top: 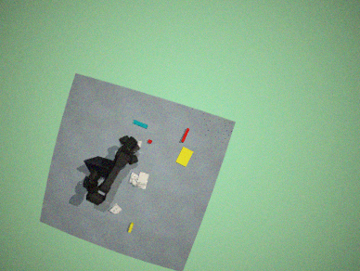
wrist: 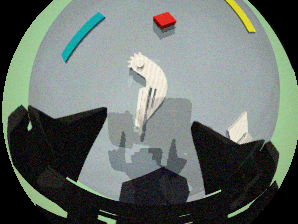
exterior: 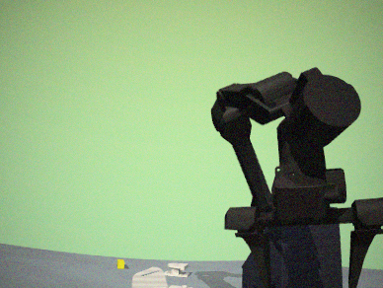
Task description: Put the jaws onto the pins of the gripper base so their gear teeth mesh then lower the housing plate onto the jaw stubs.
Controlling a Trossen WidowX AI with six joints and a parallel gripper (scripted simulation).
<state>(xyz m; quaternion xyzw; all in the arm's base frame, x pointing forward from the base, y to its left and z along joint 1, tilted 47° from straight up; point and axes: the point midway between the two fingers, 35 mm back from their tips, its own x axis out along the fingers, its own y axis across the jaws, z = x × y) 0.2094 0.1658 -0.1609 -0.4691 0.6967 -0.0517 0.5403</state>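
One toothed white jaw (top: 139,144) (wrist: 159,86) lay on the grey surface (top: 162,209) (exterior: 49,266) (wrist: 210,65) between the gripper's (wrist: 149,116) spread, unloaded fingers as the wrist camera saw it. It looked light and stiff, probably best pinched along its straight shank, clear of the teeth. No writing was legible.

A grey square table top (top: 172,204) (wrist: 215,65) carries a teal bar (top: 140,124) (wrist: 81,36), a small red block (top: 149,141) (wrist: 164,20), a red bar (top: 185,135), a yellow rectangle (top: 185,157) and a short yellow bar (top: 131,227). A white toothed jaw (wrist: 159,87) lies near the red block. Two white pieces, seemingly touching, sit mid-table; another white piece (top: 115,209) lies near the short yellow bar.
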